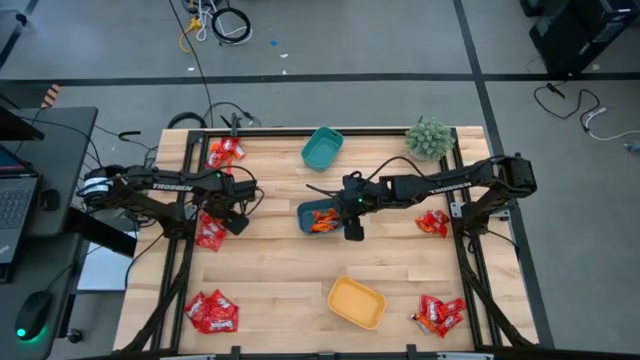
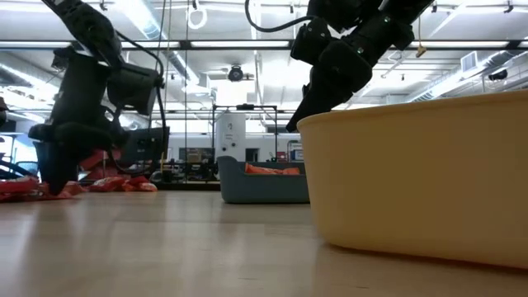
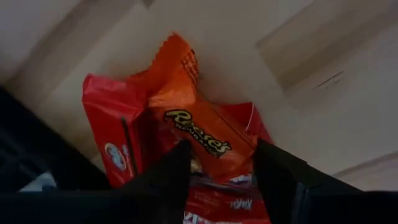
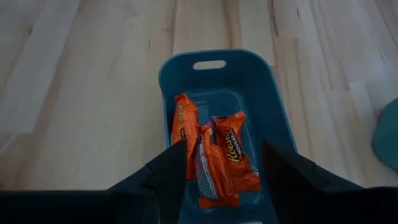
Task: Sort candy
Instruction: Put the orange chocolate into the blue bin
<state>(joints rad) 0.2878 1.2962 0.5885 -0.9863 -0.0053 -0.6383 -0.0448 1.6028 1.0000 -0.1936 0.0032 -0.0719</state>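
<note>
A heap of red-wrapped candy [image 1: 208,232] lies on the table at the left, with one orange candy [image 3: 199,127] on top of it. My left gripper [image 3: 221,168] points down over this heap, open, one finger on each side of the orange candy; in the high view my left gripper [image 1: 228,218] stands at the heap's right edge. My right gripper [image 4: 224,168] hangs open over the right end of a teal bin [image 4: 186,68] in mid-table. Three orange candies [image 4: 214,155] lie on that bin's floor. My left gripper comes from above, pointing down, with its fingers [image 3: 171,171] on either side of the orange candy's near end [image 3: 214,155], which lies on the red heap. Whether the fingers touch the wrapper, I cannot tell.
More red candy heaps lie at the far left [image 1: 225,152], near left [image 1: 212,312], near right [image 1: 440,315] and right [image 1: 433,222]. A second teal bin [image 1: 322,147] stands at the far middle and a yellow bin [image 1: 357,302] at the near middle. A small plant [image 1: 430,137] sits at the far right.
</note>
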